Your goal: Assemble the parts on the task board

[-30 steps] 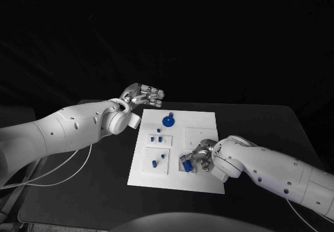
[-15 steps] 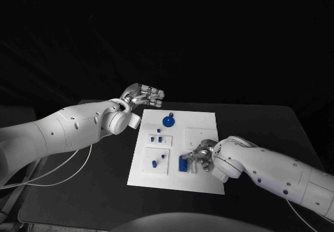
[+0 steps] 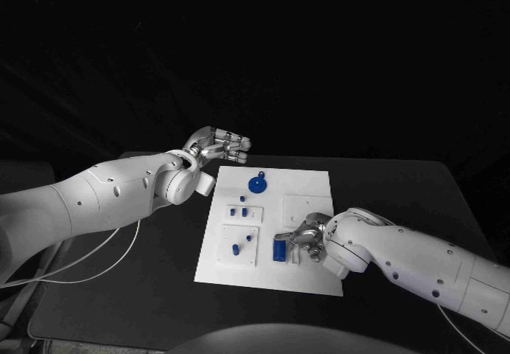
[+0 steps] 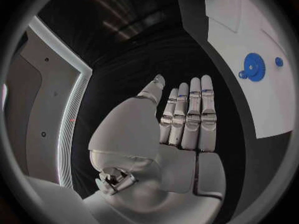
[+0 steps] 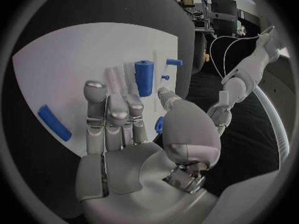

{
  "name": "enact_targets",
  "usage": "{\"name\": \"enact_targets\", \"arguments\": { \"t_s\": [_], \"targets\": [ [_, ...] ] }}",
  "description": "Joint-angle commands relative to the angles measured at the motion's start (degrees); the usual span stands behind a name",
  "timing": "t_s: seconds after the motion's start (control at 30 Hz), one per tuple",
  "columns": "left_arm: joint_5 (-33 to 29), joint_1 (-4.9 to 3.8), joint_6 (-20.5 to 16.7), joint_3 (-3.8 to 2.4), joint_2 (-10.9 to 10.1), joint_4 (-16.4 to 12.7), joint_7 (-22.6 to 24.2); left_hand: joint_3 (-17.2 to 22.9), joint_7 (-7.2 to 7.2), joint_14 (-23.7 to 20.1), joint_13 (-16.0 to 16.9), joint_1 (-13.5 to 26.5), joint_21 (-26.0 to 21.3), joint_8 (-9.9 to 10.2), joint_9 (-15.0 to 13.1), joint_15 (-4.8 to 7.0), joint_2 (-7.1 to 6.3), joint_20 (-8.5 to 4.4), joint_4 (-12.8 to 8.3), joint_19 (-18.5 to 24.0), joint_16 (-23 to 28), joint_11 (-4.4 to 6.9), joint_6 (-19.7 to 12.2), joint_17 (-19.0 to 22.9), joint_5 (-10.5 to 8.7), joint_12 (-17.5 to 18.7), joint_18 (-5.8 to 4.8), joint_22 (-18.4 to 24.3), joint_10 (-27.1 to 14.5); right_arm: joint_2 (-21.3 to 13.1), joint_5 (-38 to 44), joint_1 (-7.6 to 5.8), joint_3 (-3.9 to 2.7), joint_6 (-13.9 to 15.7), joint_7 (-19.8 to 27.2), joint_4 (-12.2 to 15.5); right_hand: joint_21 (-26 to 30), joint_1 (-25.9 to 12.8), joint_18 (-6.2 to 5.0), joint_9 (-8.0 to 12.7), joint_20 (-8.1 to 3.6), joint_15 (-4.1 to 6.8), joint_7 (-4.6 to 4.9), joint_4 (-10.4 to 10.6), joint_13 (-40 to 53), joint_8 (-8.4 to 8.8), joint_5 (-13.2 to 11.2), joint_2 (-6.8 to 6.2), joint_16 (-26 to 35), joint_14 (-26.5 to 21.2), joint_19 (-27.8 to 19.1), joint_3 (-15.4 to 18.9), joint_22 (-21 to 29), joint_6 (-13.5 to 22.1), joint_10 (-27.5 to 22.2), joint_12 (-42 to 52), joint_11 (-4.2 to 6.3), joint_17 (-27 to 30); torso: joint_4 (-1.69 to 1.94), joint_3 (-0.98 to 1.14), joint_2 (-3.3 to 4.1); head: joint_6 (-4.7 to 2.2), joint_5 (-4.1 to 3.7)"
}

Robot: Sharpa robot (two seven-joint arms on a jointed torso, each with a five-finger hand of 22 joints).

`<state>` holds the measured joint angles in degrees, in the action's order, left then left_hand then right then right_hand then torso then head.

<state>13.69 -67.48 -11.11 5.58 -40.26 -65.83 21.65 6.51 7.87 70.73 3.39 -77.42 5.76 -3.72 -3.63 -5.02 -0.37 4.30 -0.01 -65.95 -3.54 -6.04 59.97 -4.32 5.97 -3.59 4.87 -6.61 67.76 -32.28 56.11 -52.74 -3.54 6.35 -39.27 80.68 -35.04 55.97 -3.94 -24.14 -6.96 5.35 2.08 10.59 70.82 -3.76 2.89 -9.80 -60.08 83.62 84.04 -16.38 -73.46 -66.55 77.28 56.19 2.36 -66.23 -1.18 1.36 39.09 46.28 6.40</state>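
While the left robot hand (image 3: pixel 221 145) hangs raised past the far left corner of the task board (image 3: pixel 308 184), its fingers (image 4: pixel 190 115) lie straight and pressed side by side with the thumb just beside them, holding nothing; its arm reaches in over the counter (image 3: pixel 404 192) from the left. The right robot hand (image 3: pixel 305 237) sits low over the near right part of the board, palm toward the plate, its arm bent in from the right. From the right wrist its fingers (image 5: pixel 115 115) are bent, curling down above the white surface, with a blue cylinder (image 5: pixel 144 77) lying just beyond the fingertips; whether they touch it I cannot tell. In the head view that cylinder shows as a blue upright piece right beside the hand. A blue bar (image 5: pixel 54 123) lies apart on the board. Farther along the board sit a blue gear (image 3: pixel 257 183), small blue pegs (image 3: pixel 242 213) in a raised white block, and two more pegs (image 3: pixel 240 244) in the block nearer the robot.
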Motion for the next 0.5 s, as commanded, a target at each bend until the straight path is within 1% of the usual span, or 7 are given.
{"name": "enact_targets", "arguments": {
  "t_s": [0.03, 0.1, 0.33, 0.37, 0.4, 0.47, 0.5],
  "targets": [
    [-0.35, -0.03, 0.85, -0.04, -0.01, -0.15, 0.22, -0.28, -0.21, 0.02, -0.02, -0.07, -0.31, 0.15, 0.02, -0.29, 0.7, 0.18, -0.02, -0.41, -0.03, -0.1, -0.24, -0.06, 0.07, 0.25, -0.27, 0.05, 0.09, -0.21, 0.66, 0.28, 0.18, -0.5, 0.46, 0.59, 0.22, 0.86, -0.02, 0.05, -0.27, 0.48, 0.2, 0.05, 0.1, 0.05, -0.1, 0.11, 0.41, 0.1, 2.75, 0.09, -0.04, -0.09, -0.01, -0.33, 0.1, -0.09, -0.02, 0.03, 0.01, -0.01, 0.06],
    [-0.35, -0.03, 0.85, -0.04, -0.05, -0.16, 0.2, -0.28, -0.21, 0.02, -0.02, -0.07, -0.31, 0.15, 0.02, -0.29, 0.7, 0.18, -0.02, -0.41, -0.03, -0.1, -0.24, -0.06, 0.07, 0.25, -0.27, 0.05, 0.09, -0.5, 0.79, 0.3, 0.18, -0.25, 0.69, 0.98, 0.18, 1.06, -0.02, 0.03, -0.28, 0.49, 0.18, -0.17, 0.14, 0.05, -0.1, 0.07, 0.43, 0.11, 2.76, 0.07, -0.05, -0.15, 0.04, -0.28, 0.11, -0.1, -0.01, 0.04, 0.03, -0.02, 0.07],
    [-0.35, -0.04, 0.8, -0.04, -0.34, -0.23, 0.12, -0.28, -0.21, 0.02, -0.02, -0.07, -0.31, 0.15, 0.02, -0.29, 0.7, 0.18, -0.02, -0.41, -0.03, -0.1, -0.24, -0.06, 0.07, 0.25, -0.27, 0.05, 0.09, -2.89, 0.84, 0.39, 0.17, -0.88, 2.73, 3.63, 0.09, 3.84, 0.04, -1.05, -0.25, 0.51, -0.13, -3.06, 0.42, -0.27, -0.03, -0.25, 0.67, 0.16, 2.76, 0.2, -0.07, -1.54, 0.19, 0.04, 0.27, -0.04, -0.05, 0.04, 0.02, 0.1, 0.16],
    [-0.35, -0.04, 0.79, -0.04, -0.38, -0.23, 0.12, -0.28, -0.21, 0.02, -0.02, -0.07, -0.31, 0.15, 0.02, -0.29, 0.7, 0.18, -0.02, -0.41, -0.03, -0.1, -0.24, -0.06, 0.07, 0.25, -0.27, 0.05, 0.09, -3.23, 0.76, 0.39, 0.16, -1.13, 3.06, 3.99, 0.08, 4.08, 0.05, -1.58, -0.27, 0.54, -0.24, -3.52, 0.46, -0.32, -0.03, -0.2, 0.74, 0.16, 2.76, 0.44, -0.07, -1.86, 0.2, 0.09, 0.33, 0.0, -0.06, 0.02, 0.0, 0.11, 0.17],
    [-0.35, -0.04, 0.78, -0.03, -0.41, -0.23, 0.11, -0.28, -0.21, 0.02, -0.02, -0.07, -0.31, 0.15, 0.02, -0.29, 0.7, 0.18, -0.02, -0.41, -0.03, -0.1, -0.24, -0.06, 0.07, 0.25, -0.27, 0.05, 0.09, -3.64, 0.67, 0.4, 0.16, -1.46, 3.53, 4.42, 0.02, 3.95, 0.11, -3.87, -0.39, 0.64, -0.32, -4.49, 0.59, 0.14, -0.01, 0.33, 0.86, 0.18, 2.79, 1.18, -0.09, -1.84, 0.18, 0.17, 0.41, 0.03, -0.08, 0.01, -0.01, 0.12, 0.16],
    [-0.35, -0.04, 0.79, -0.03, -0.46, -0.23, 0.11, -0.28, -0.21, 0.02, -0.02, -0.07, -0.31, 0.15, 0.02, -0.29, 0.7, 0.18, -0.02, -0.41, -0.03, -0.1, -0.24, -0.06, 0.07, 0.25, -0.27, 0.05, 0.09, -4.28, 0.55, 0.4, 0.16, -2.06, 4.28, 5.14, 0.12, 4.94, 0.15, -5.08, -0.33, 0.64, -0.74, -5.26, 0.67, -0.52, 0.08, 0.24, 0.92, 0.2, 2.74, 1.05, -0.05, -2.83, 0.21, 0.31, 0.57, 0.09, -0.09, 0.01, -0.02, 0.12, 0.15],
    [-0.35, -0.04, 0.8, -0.03, -0.48, -0.23, 0.11, -0.28, -0.21, 0.02, -0.02, -0.07, -0.31, 0.15, 0.02, -0.29, 0.7, 0.18, -0.02, -0.41, -0.03, -0.1, -0.24, -0.06, 0.07, 0.25, -0.27, 0.05, 0.09, -4.58, 0.51, 0.41, 0.16, -2.4, 4.63, 5.49, 0.17, 5.3, 0.2, -7.02, -0.41, 0.8, -0.89, -5.9, 0.79, -0.79, 0.05, 0.41, 0.99, 0.19, 2.73, 1.4, -0.03, -3.06, 0.2, 0.44, 0.78, 0.14, -0.11, 0.02, -0.02, 0.12, 0.14]
  ]
}}
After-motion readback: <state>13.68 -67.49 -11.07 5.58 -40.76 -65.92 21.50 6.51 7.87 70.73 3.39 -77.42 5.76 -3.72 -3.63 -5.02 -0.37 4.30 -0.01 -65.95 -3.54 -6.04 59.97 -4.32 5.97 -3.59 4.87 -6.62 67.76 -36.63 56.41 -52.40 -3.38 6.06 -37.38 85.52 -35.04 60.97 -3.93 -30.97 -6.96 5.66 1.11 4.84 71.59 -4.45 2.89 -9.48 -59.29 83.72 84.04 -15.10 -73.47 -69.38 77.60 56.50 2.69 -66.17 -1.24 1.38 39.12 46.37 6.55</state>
